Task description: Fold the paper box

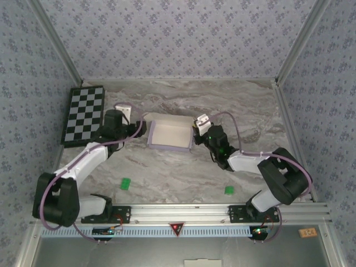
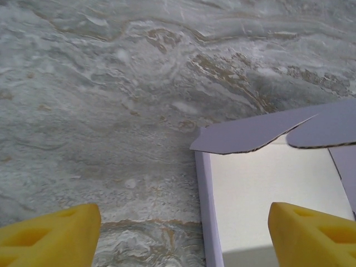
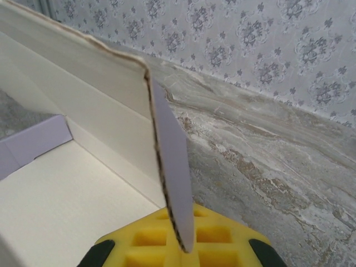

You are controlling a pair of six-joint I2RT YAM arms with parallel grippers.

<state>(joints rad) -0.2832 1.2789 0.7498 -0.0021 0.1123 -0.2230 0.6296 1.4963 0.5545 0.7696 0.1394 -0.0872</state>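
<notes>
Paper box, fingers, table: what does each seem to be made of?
The paper box: thin card, matte, cream inside and lavender outside; its cut edge looks brownish and fibrous. The fingers: yellow, matte, probably moulded plastic or rubber, given the hollow cells in the right wrist view. The table: grey marble pattern with little shine; real stone or a printed sheet, I cannot tell.

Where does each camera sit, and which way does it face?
Top external: above and behind, looking down on the table, left arm, right arm, paper box and checkerboard.
Left wrist: on the left gripper, looking down past its open yellow fingers at the box's wall.
Right wrist: on the right gripper, looking along the flap it pinches.
Shared: every view shows the box.
</notes>
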